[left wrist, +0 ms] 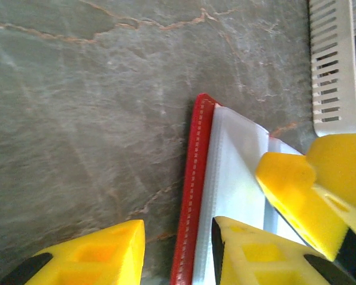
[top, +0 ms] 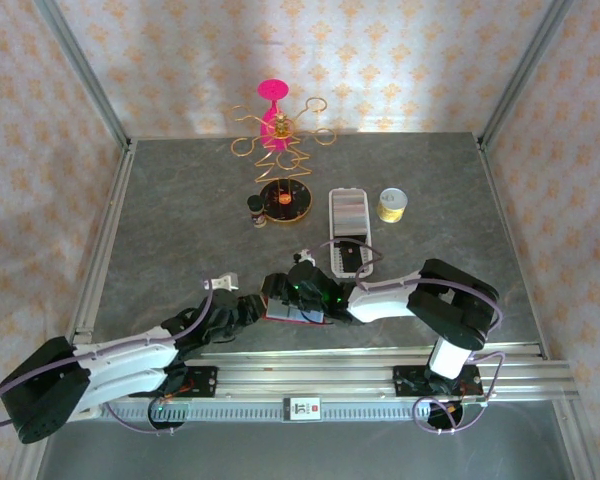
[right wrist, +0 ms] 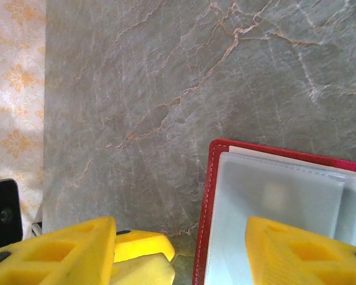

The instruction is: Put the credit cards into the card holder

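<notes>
Near edge: 1 rail (top: pixel 380 375) with a small label (top: pixel 301 408), too small to read.

2 arms, 2 pincers, both meeting at 1 card holder (top: pixel 296 313). It lies open and flat on the table (top: pixel 160 230), just ahead of the rail, about mid-width.

Left pincer (left wrist: pixel 178 237): jaws apart, not clamped. They straddle the holder's red stitched edge, with one finger on bare table and the other over the clear pocket (right wrist: pixel 273 202).

Right pincer (right wrist: pixel 181 237): jaws also apart, holding nothing. One finger is over the same pocket, the other off the holder's edge, close beside a left finger.

Credit cards: can't pick them out for sure. 1 dark flat piece (top: pixel 352 258) sits in the near end of the white slotted tray (top: pixel 331 220); can't tell if it's a card.

The tray is just beyond the holder, to its right.

Farther back:
- 1 yellow roll (top: pixel 392 204) beside the tray
- 1 gold-rimmed black disc (top: pixel 285 197)
- 1 small dark bottle (top: pixel 257 211) touching or just beside the disc
- 1 gold wire stand (top: pixel 276 125) rising from the disc, with 1 pink object behind it at the far edge

Room to move: open table along the left side and the far right. Patterned walls (top: pixel 380 60) close in the back and both sides.
</notes>
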Controlling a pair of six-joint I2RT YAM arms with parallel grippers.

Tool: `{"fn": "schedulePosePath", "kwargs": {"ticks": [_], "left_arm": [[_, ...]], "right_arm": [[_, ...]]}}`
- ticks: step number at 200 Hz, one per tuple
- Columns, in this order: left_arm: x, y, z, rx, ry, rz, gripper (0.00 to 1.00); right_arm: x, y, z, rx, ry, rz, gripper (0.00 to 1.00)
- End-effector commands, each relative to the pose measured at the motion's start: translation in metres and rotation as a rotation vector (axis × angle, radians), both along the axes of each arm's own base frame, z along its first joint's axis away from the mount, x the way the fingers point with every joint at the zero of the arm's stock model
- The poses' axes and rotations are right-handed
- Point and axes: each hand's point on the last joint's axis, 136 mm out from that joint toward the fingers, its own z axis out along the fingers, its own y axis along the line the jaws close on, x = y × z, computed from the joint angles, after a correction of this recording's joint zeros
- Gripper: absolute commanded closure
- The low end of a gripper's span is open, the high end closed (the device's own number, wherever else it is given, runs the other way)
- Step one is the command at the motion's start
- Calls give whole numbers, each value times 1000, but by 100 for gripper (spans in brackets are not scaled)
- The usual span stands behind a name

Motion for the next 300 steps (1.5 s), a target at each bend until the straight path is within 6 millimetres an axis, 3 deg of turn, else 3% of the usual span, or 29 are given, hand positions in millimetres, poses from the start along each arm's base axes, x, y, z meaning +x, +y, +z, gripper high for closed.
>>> {"fn": "schedulePosePath", "kwargs": {"ticks": [1, 43, 98, 118, 137, 148, 158, 190, 220, 252, 300], "left_arm": [[1, 8, 3, 41, -7, 23, 64], [6, -3, 18, 21, -31, -14, 59], [14, -8, 29, 61, -66, -40, 49], [18, -14, 33, 72, -77, -61, 45], [22, -20, 38, 92, -84, -91, 43], [24, -23, 38, 106, -86, -103, 42], [25, -24, 37, 121, -84, -110, 41], [27, -24, 30, 154, -73, -120, 42], [27, -31, 24, 165, -58, -157, 45], [24, -39, 13, 175, -20, -202, 48], [20, -41, 3, 168, 9, -219, 52]], "right_arm": [[2, -2, 2, 21, -2, 0, 41], [16, -5, 49, -15, -192, 42, 40], [48, -64, 134, -204, -579, 106, 38], [49, -84, 163, -327, -817, 198, 36], [37, -96, 176, -512, -1070, 391, 33], [37, -106, 172, -658, -1158, 494, 18], [43, -118, 165, -782, -1180, 577, 12], [67, -163, 117, -1054, -1077, 900, 13], [99, -193, 86, -1164, -1028, 1040, 15], [127, -202, 67, -1183, -1004, 1105, 18], [155, -197, 49, -1229, -1044, 1148, 19]]}}
